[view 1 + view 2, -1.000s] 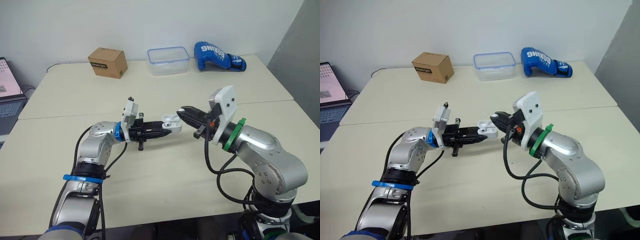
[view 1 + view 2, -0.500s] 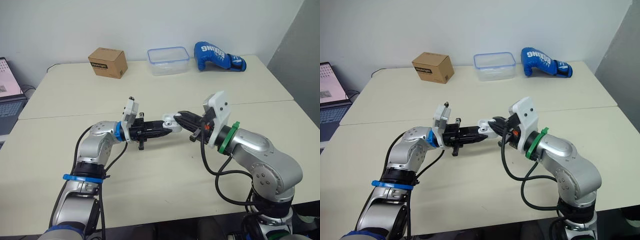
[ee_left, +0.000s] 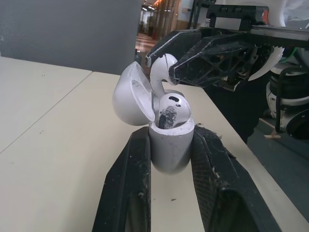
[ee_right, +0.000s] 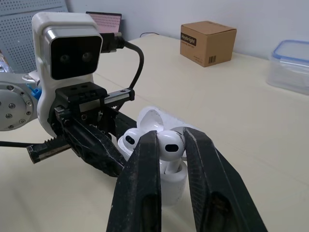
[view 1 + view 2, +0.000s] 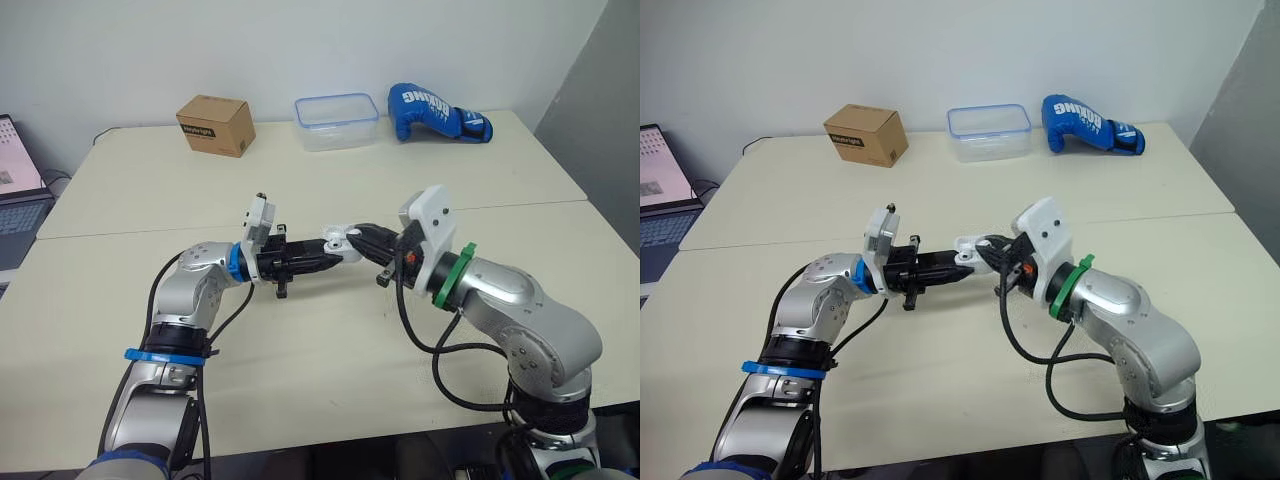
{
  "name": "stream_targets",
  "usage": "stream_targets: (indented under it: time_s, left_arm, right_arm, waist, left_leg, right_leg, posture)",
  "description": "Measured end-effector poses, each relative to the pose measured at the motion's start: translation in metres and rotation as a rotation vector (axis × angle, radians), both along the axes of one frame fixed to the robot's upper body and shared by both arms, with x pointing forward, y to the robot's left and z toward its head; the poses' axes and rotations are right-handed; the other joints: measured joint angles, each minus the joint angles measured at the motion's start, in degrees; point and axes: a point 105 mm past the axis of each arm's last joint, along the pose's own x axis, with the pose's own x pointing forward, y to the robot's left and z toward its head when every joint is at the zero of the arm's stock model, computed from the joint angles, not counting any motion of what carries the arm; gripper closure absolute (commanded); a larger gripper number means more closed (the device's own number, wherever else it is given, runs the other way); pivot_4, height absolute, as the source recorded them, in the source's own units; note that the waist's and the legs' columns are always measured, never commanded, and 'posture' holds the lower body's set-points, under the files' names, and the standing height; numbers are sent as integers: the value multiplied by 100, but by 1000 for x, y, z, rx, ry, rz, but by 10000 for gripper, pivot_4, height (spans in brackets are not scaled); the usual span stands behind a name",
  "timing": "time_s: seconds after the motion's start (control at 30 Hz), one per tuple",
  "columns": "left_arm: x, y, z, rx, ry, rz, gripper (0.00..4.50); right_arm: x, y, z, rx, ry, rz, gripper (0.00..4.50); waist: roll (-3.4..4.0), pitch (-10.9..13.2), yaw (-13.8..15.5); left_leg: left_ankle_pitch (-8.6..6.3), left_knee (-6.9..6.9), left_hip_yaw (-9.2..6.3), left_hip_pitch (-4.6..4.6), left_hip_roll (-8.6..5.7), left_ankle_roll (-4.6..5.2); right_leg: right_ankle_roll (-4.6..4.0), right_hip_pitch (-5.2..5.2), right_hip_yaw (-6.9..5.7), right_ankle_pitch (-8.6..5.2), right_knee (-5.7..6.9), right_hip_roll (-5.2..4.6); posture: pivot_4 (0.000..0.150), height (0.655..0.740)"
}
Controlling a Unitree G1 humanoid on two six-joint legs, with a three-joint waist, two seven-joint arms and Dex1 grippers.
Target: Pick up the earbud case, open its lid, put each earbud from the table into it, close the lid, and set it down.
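Observation:
My left gripper (image 3: 169, 145) is shut on the white earbud case (image 3: 170, 145), holding it above the middle of the table with its lid (image 3: 131, 96) swung open. One earbud (image 3: 170, 109) sits in the case. My right gripper (image 4: 170, 141) is shut on a second white earbud (image 4: 170, 147), held right over the open case (image 4: 166, 181), its stem down at the case mouth. In the head views the two grippers meet tip to tip at the case (image 5: 340, 243).
At the table's far side stand a cardboard box (image 5: 214, 124), a clear plastic container (image 5: 336, 121) and a blue boxing glove (image 5: 437, 111). A laptop (image 5: 18, 180) is at the left edge. A seam (image 5: 520, 206) runs across the table.
My right gripper has moved left towards my left gripper, bringing the earbud from a short gap away to right over the open case. The left gripper has held still.

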Motion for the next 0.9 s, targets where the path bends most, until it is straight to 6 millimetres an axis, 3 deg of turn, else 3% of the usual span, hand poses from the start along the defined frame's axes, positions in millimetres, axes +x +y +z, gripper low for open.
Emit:
stream_targets:
  time_s: [0.33,0.53,0.63,0.77,0.9]
  left_arm:
    - [0,0,3,-13,7,9,37152]
    - [0,-1,5,-20,0,6,37152]
    - [-1,-1,5,-19,-3,3,37152]
    - [-4,-1,8,-14,-26,-19,37152]
    - [-5,-1,9,-10,-42,-24,37152]
  right_arm:
    - [-1,2,1,-39,-58,-3,41443]
    - [-3,4,-3,-53,-40,17,21803]
    - [-4,4,-1,-38,-38,30,21803]
    - [-3,-10,13,39,-36,42,21803]
    - [-20,-22,28,118,9,180,21803]
  waist:
    - [0,0,1]
    - [0,0,2]
    - [0,0,6]
    - [0,0,12]
    - [-1,0,13]
  left_leg:
    - [0,0,-1,0,0,0]
    - [0,0,-1,0,2,0]
    - [0,0,-1,0,0,0]
    - [0,0,-2,-1,0,0]
    - [0,-1,-2,-1,1,1]
  right_leg:
    - [0,0,-1,0,-1,0]
    - [0,0,0,0,-1,1]
    - [0,2,0,0,-2,1]
    - [0,2,0,0,-4,0]
    - [0,4,-1,0,-6,0]
  posture:
    - [1500,7307]
    - [1500,7307]
    - [1500,7307]
    - [1500,7307]
    - [1500,7307]
